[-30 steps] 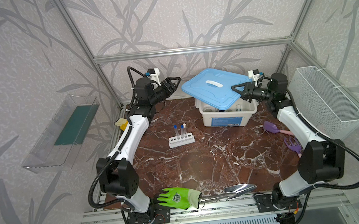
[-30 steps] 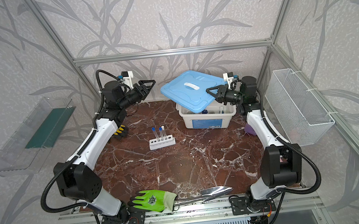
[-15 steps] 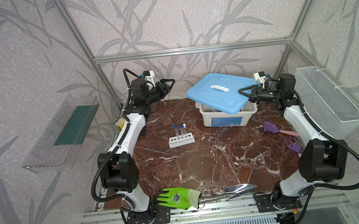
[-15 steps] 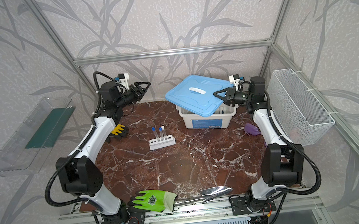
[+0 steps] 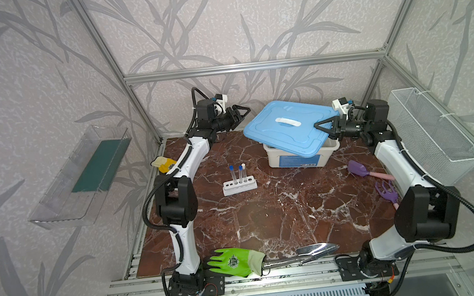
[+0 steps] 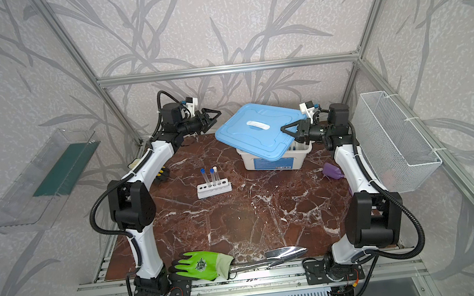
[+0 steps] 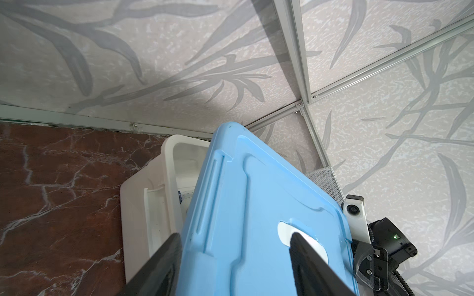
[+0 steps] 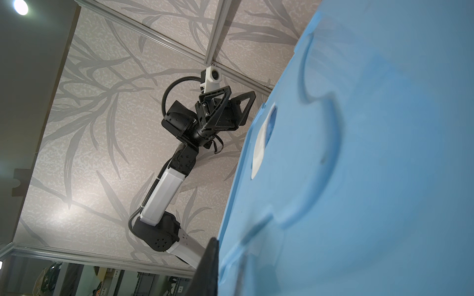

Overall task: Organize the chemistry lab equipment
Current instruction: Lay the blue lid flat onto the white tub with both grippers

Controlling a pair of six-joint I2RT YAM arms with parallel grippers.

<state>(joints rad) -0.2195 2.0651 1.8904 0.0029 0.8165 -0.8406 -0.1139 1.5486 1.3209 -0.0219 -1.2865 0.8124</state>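
Observation:
In both top views my right gripper [image 5: 319,125] [image 6: 285,130] is shut on the right edge of the blue lid [image 5: 285,131] [image 6: 254,138]. The lid hangs tilted over the white bin [image 5: 300,158] [image 6: 276,162]. My left gripper [image 5: 242,112] [image 6: 215,115] is open in the air just left of the lid, touching nothing. In the left wrist view its fingers [image 7: 164,264] frame the lid [image 7: 256,200] and the bin [image 7: 143,205]. Three capped test tubes [image 5: 238,171] [image 6: 210,175] stand in the white rack [image 5: 239,186] [image 6: 214,189] at mid-table. The right wrist view is mostly lid [image 8: 359,153].
A green glove [image 5: 232,261] and a metal trowel [image 5: 315,251] lie at the front edge. A purple scoop [image 5: 358,169] and rake [image 5: 386,193] lie by the right arm. A yellow glove [image 5: 164,165] lies back left. A wire basket [image 5: 432,131] and a clear shelf [image 5: 79,174] hang on the side walls.
My left gripper drew back to the left, then came right again toward the lid's left edge. The lid in my right gripper shifted slightly and sits a little lower.

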